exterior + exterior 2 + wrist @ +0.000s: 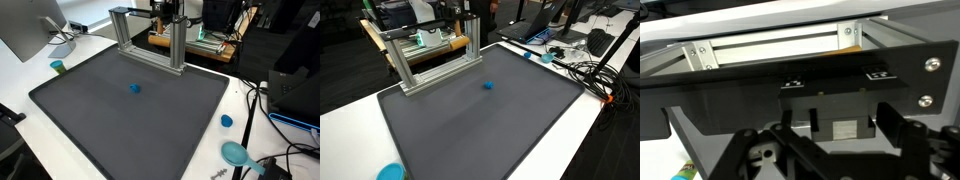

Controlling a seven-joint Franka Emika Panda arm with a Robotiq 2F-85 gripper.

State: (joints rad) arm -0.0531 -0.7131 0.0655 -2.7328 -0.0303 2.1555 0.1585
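Note:
My gripper is open and empty. In the wrist view its two dark fingers frame a black panel, with an aluminium frame beyond. In both exterior views the gripper hangs at the back of the table, behind the top of the aluminium frame. A small blue object lies alone near the middle of the dark grey mat, well away from the gripper.
A blue lid and a teal scoop lie on the white table beside the mat. A teal cup and a monitor stand at another corner. Cables run along one side.

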